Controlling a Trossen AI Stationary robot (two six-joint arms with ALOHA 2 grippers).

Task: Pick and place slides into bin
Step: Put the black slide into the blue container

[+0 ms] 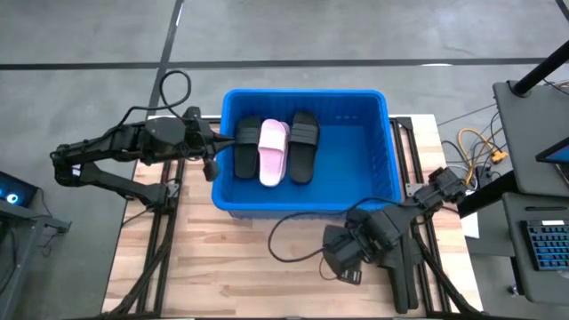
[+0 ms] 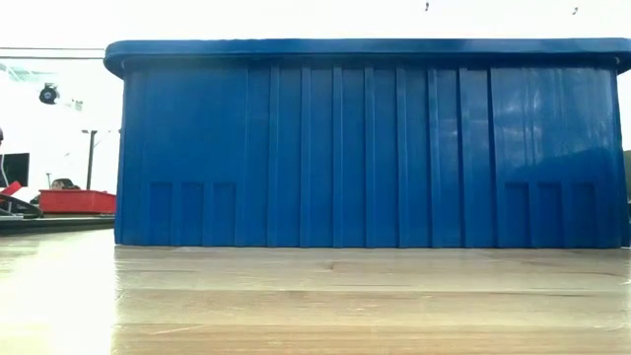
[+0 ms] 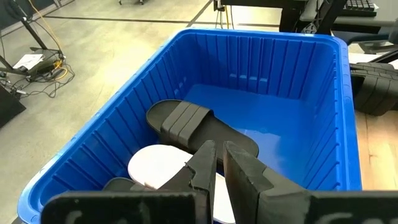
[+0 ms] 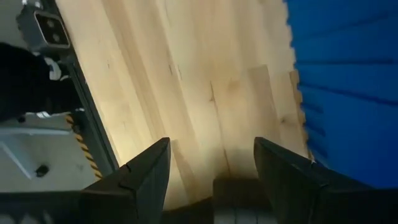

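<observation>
The blue bin [image 1: 356, 151] stands on the wooden table and fills the low view [image 2: 365, 148]. Three slides lie flat on its floor at the left end: a black one [image 1: 246, 147], a pale pink one [image 1: 273, 151] and a second black one [image 1: 303, 147]. My left gripper [image 1: 220, 140] hangs over the bin's left rim. Its fingers [image 3: 219, 163] are shut and empty, short of the pink slide [image 3: 155, 167] and beside a black slide [image 3: 193, 124]. My right gripper [image 4: 211, 163] is open and empty, well above the table in front of the bin [image 4: 348, 74].
Black slides lie on the wooden table [image 1: 231, 267] in front of the bin, at the right. The bin's right half [image 3: 273, 118] holds nothing. Cables [image 1: 476, 147] and a keyboard [image 1: 544, 244] lie past the table's right edge. My right arm [image 1: 391, 231] is moving at the near right.
</observation>
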